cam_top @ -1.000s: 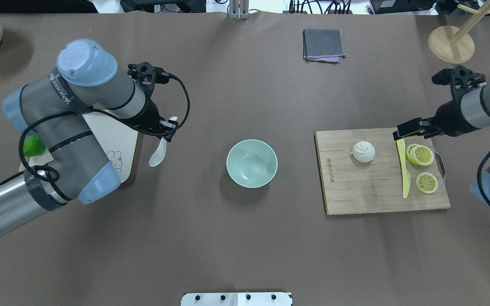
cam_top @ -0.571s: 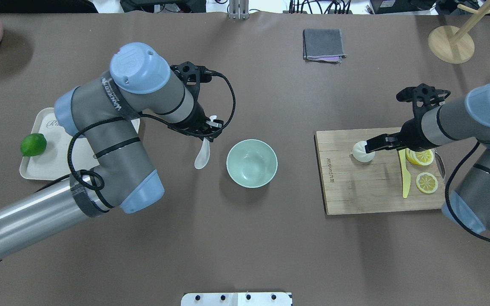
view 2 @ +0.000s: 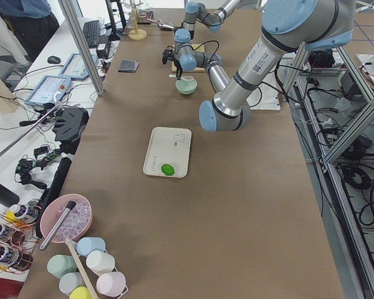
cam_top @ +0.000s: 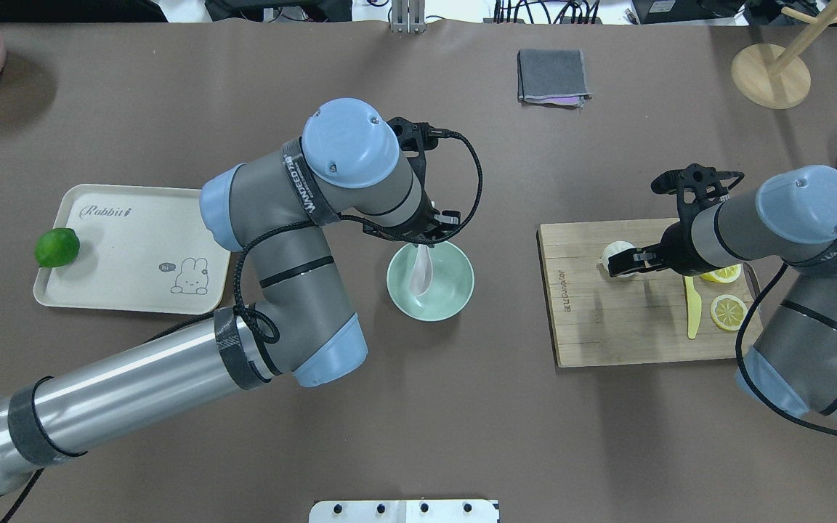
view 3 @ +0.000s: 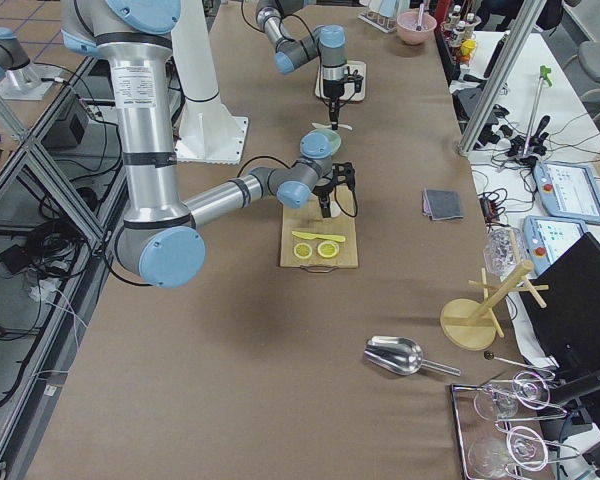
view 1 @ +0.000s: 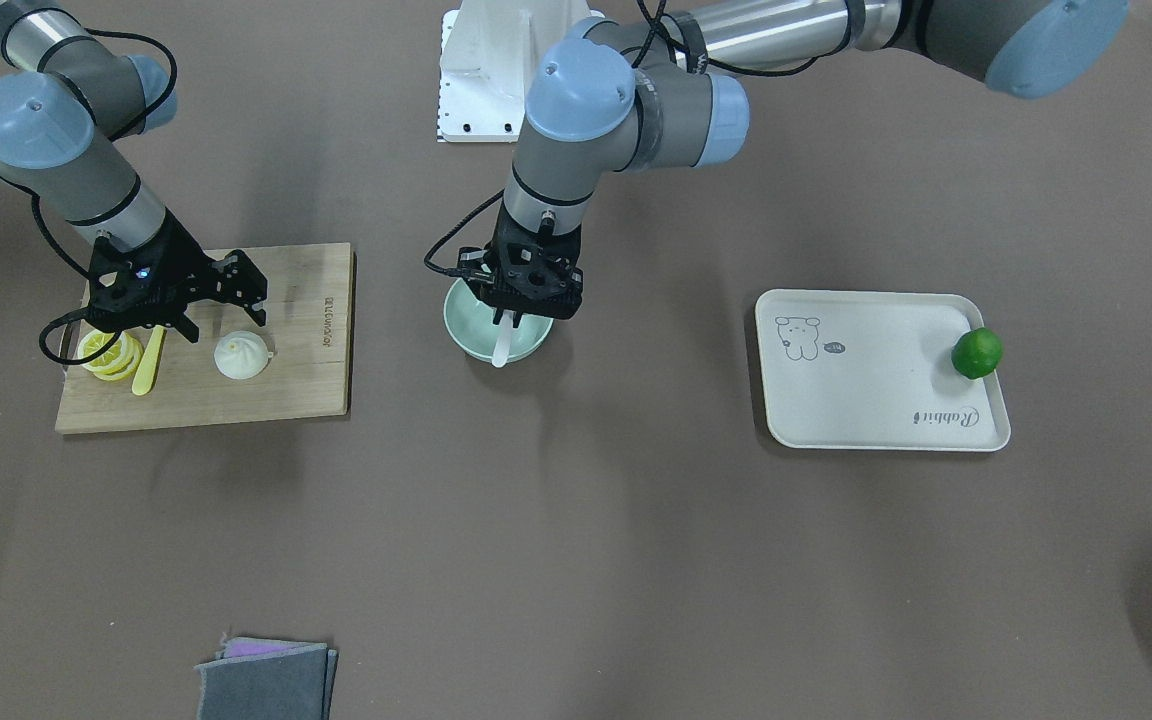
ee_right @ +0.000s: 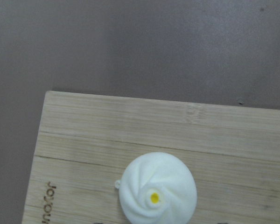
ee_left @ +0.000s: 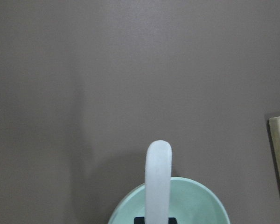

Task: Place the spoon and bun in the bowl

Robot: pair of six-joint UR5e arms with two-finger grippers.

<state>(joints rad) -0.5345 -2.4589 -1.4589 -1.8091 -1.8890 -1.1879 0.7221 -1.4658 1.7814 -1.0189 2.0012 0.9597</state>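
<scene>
Left hand [cam_top: 424,245] clamped on spoon [cam_top: 419,274] by its handle, scoop hanging over bowl [cam_top: 465,289], apparently positioned for release. Right hand [view 1: 224,320], spread apart, hovers above bun [ee_right: 157,191] on wooden board [cam_top: 607,327], likely aligning for grasp

The left pincer [view 1: 511,320] and its hanging spoon [cam_top: 419,274] block the way into the bowl [cam_top: 463,289], the knife [cam_top: 693,312] and lemon slices [cam_top: 728,312] crowd the board [cam_top: 607,327] on the bun's [ee_right: 157,192] side toward the counter's [cam_top: 506,305] right edge, and bare counter lies between bowl and board.
</scene>
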